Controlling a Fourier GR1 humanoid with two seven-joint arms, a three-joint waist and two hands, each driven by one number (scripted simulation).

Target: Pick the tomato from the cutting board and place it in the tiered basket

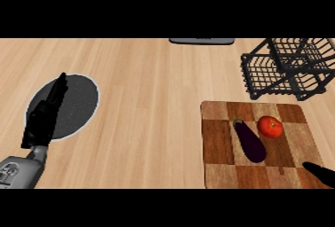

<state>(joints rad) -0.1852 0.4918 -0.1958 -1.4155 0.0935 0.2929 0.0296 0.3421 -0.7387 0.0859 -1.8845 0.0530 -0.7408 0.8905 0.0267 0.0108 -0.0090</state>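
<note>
The tomato (270, 127) lies on the cutting board (219, 133) just beside an eggplant (250, 141), the tiered basket (288, 68) beyond. Right robot hand (321, 174): fingers unclear. Left robot hand (46, 113) straight-fingered over a dark plate (78, 95).

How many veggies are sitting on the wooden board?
2: a red tomato toward the cutting board's far right, and a purple eggplant just left of it. Nothing else seems hidden there.
</note>
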